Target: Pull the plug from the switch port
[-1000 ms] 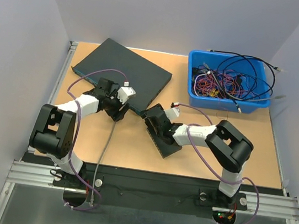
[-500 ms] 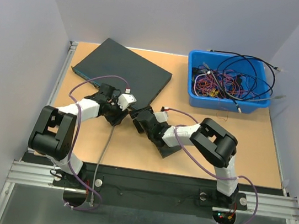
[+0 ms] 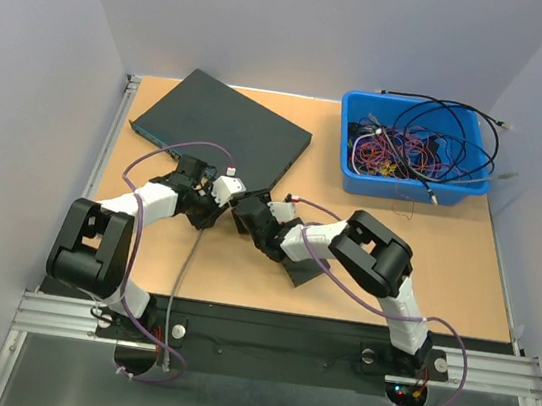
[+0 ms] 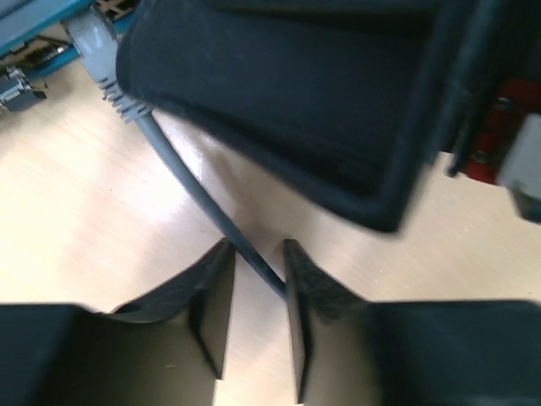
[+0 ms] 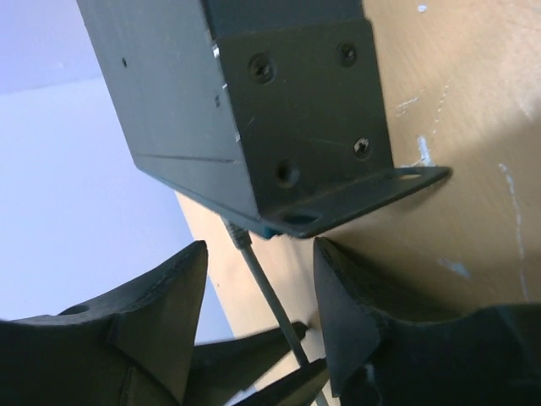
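The dark switch lies at the back left, its bracket corner filling the right wrist view. A grey plug sits in a port on its front face, also visible in the right wrist view. Its grey cable runs toward the near edge. My left gripper is low at the switch front, open narrowly, with the cable passing between its fingers. My right gripper is open wide and empty at the switch's near corner, next to the left gripper. The top view hides the plug.
A blue bin full of tangled cables stands at the back right. A black flat piece lies on the table under the right arm. The right gripper's dark body hangs close above the left gripper's fingers.
My right gripper has swung left from mid-table to the switch's near corner, ending beside the left gripper. The left gripper shifted slightly nearer along the cable.
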Available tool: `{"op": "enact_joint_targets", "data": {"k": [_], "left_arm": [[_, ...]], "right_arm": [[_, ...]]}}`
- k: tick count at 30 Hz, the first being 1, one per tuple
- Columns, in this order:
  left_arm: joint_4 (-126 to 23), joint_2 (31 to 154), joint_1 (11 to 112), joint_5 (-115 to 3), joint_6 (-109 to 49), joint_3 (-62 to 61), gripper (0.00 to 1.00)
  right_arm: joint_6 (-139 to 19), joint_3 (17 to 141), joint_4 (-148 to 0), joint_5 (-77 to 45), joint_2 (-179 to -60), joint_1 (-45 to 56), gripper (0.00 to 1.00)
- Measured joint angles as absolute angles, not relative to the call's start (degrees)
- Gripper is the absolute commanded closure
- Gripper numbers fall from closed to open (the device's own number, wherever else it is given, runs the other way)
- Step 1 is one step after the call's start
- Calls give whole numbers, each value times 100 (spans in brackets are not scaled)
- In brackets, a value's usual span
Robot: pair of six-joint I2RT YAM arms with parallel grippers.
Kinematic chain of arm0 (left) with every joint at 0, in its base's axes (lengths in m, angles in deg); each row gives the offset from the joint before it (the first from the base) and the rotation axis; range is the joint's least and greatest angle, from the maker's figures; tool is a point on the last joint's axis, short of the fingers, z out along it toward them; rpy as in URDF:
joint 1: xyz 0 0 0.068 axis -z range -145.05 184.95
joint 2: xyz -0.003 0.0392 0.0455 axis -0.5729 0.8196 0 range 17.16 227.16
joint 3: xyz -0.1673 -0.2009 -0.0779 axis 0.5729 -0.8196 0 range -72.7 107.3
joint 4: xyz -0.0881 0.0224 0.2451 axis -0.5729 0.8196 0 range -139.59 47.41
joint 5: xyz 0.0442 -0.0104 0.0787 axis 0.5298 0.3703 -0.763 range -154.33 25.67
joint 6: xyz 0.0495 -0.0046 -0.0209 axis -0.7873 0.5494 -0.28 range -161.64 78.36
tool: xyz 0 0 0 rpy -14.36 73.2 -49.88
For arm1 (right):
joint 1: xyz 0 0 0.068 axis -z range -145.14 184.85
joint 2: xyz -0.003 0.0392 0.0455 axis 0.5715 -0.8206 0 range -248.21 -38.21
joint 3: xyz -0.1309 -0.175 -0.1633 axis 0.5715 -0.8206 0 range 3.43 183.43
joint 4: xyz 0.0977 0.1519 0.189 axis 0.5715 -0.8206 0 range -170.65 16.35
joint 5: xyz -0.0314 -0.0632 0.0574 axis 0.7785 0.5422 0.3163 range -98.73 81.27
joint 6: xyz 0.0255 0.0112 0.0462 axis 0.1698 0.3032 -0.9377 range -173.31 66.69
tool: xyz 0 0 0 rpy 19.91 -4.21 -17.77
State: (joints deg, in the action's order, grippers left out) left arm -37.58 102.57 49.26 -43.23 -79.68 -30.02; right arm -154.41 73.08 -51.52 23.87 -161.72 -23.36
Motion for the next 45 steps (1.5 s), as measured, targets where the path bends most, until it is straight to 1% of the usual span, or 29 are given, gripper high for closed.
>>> {"op": "enact_joint_targets", "data": {"k": [3,5,10,14,22,29,37,44,45], "left_arm": [[-3719,10237,4919,-4329,-7975,-3002,70],[-3708,10224,4904,-4325,-7977,-3002,72],[-3662,10148,4908,-4299,-7977,-3002,73],[-3651,10130,4908,-4242,-7977,-3002,73],[-3642,10106,4908,-4196,-7973,-3002,74],[-3642,10104,4908,-4187,-7973,-3002,77],[-3640,10102,4908,-4185,-7975,-3002,83],[-3636,10097,4908,-4183,-7977,-3002,85],[-3638,10097,4908,-4181,-7977,-3002,85]], "right_arm": [[-15543,7388,-5163,2551,-16257,-2336,46],[-15574,7467,-5187,2669,-16322,-2334,46],[-15710,7631,-5194,2806,-16469,-2314,48],[-15699,7778,-5187,2800,-16578,-2277,48],[-15640,7839,-5205,2776,-16622,-2271,52],[-15591,7871,-5205,2750,-16655,-2257,54],[-15417,7871,-5087,2732,-16683,-2236,61],[-15338,7874,-5047,2804,-16685,-2238,66],[-15303,7876,-5036,2822,-16685,-2238,69]]}}
